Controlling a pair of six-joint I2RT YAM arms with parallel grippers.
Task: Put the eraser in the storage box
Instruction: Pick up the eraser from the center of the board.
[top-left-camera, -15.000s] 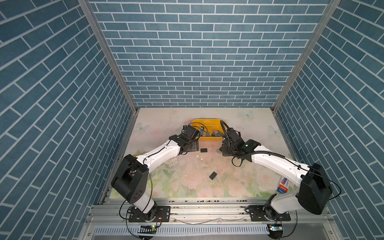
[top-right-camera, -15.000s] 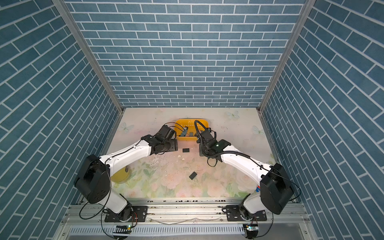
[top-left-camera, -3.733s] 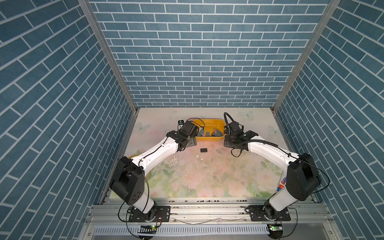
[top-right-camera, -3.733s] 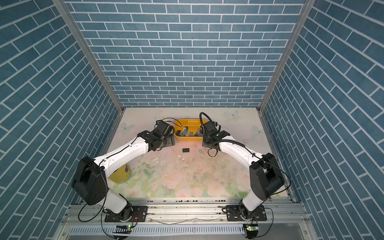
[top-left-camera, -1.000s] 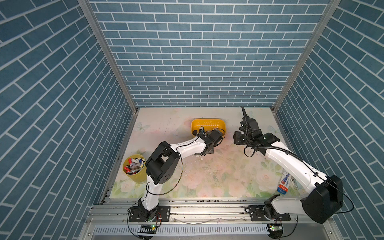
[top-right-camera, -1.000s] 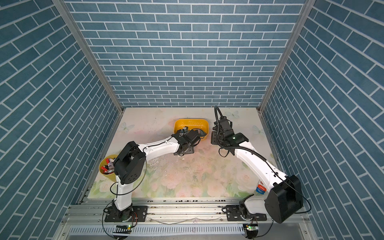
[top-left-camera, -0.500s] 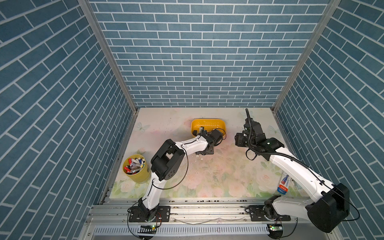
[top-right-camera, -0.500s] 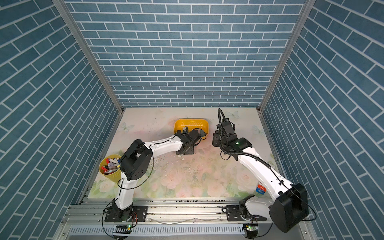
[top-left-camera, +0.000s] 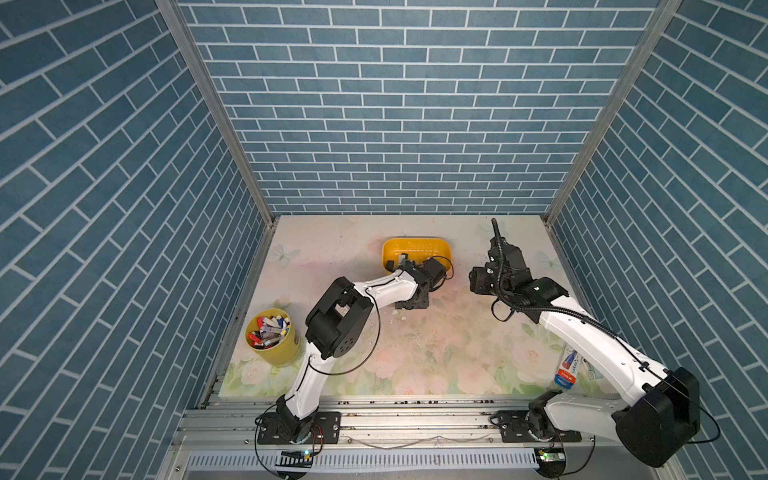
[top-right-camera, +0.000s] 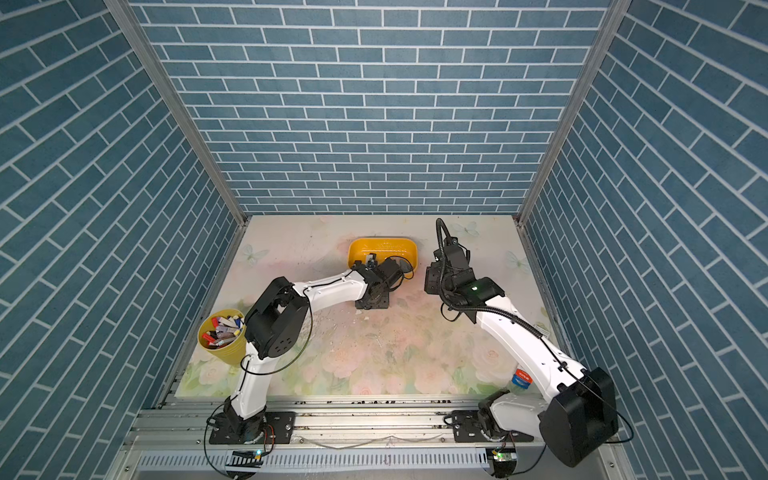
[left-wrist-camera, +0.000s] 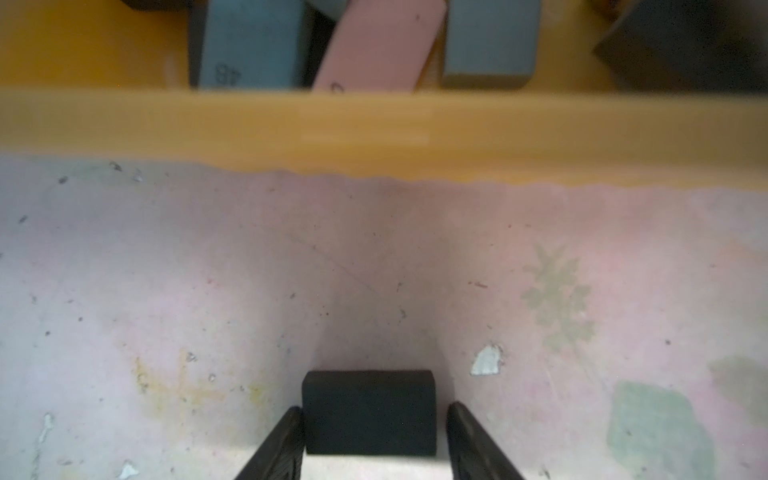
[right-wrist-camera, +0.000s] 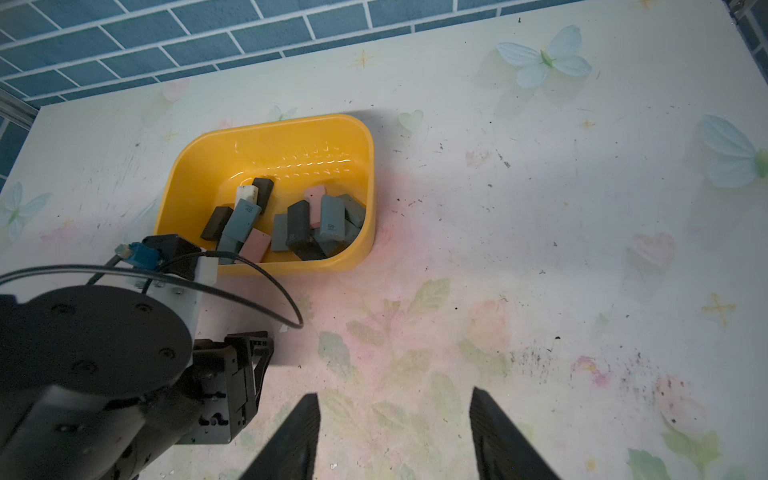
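A black eraser (left-wrist-camera: 369, 428) lies on the floral mat, just in front of the yellow storage box (left-wrist-camera: 374, 129). My left gripper (left-wrist-camera: 374, 409) is down at the mat and straddles it. One finger (left-wrist-camera: 286, 440) touches the eraser's side, and a thin gap shows at the other, so the jaws are open. In both top views the left gripper (top-left-camera: 411, 303) (top-right-camera: 374, 301) hides this eraser, close to the box (top-left-camera: 440, 249) (top-right-camera: 407, 249). My right gripper (right-wrist-camera: 395, 395) hangs open and empty above the mat, to the right of the box (right-wrist-camera: 266, 141).
Several grey, black and pink erasers (right-wrist-camera: 291, 224) lie in the box. A round yellow cup of pens (top-left-camera: 272, 334) stands at the left edge. A small bottle (top-left-camera: 567, 368) lies at the front right, beside the right arm. Brick-pattern walls close in three sides.
The left jaws have narrowed around the black eraser. The right arm has drawn a little back from the box, its jaws opened wider.
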